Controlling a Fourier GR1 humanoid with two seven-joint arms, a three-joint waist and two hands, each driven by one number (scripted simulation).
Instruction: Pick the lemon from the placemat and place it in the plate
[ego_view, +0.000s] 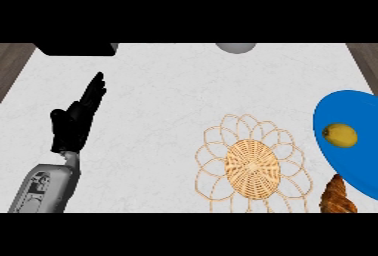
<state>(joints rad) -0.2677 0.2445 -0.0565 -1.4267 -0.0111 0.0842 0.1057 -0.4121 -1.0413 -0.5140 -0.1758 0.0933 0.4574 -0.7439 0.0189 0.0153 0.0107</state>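
The yellow lemon (339, 135) lies on the blue plate (353, 165) at the right edge of the head view, near the plate's left side. The woven wicker placemat (251, 164), with a solid round centre and looped petals, lies just left of the plate with nothing on it. My left hand (76, 120) shows at the left, fingers straight and pointing up and away, holding nothing. My right hand does not show.
A brown croissant (337, 196) lies at the lower right, against the plate's lower edge. A black box (77, 48) sits at the counter's far left corner and a grey round object (236, 47) at the far edge. Wooden floor shows past both sides.
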